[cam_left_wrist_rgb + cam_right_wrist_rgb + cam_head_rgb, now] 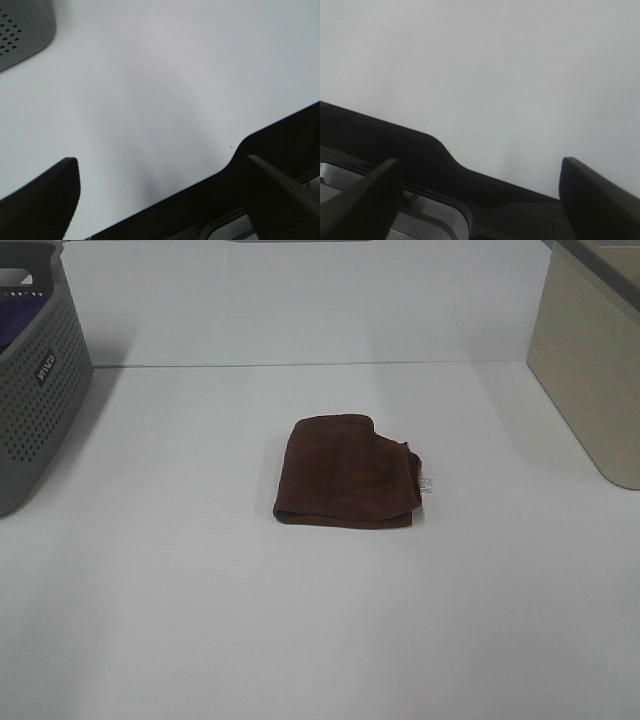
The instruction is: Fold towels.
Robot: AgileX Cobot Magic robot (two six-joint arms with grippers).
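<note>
Far left we've got the grey perforated basket [35, 370] w/ a bit of purple cloth [18, 322] showing over its rim; not our job. Its corner also shows in the left wrist view, so the left claw [162, 192] hangs near it, over bare table [200, 620], fingers [47, 200] wide apart, nothing between them.

Centre of the table: the towel [347, 472], dark reddish-brown terry, already folded into a compact rectangle, several layers thick. The near edge and left edge look rounded, prob. folds. The right side looks like the loose edges, w/ the white tag [427, 484] sticking out there. The far right corner is stepped, layers not quite aligned.

Handling, as we judge it: light, soft, floppy, no stiffness at all. It'll sag and unfold if we lift by one layer only. Terry grips well, not slippery, not fragile. Best hold is a pinch thru all layers at the right-side corners, one claw per corner, then drag low across the table.

Right claw [480, 200] is also spread open and empty, above bare table near the table's edge. Far right stands a beige bin [590, 370], well apart from the towel.
</note>
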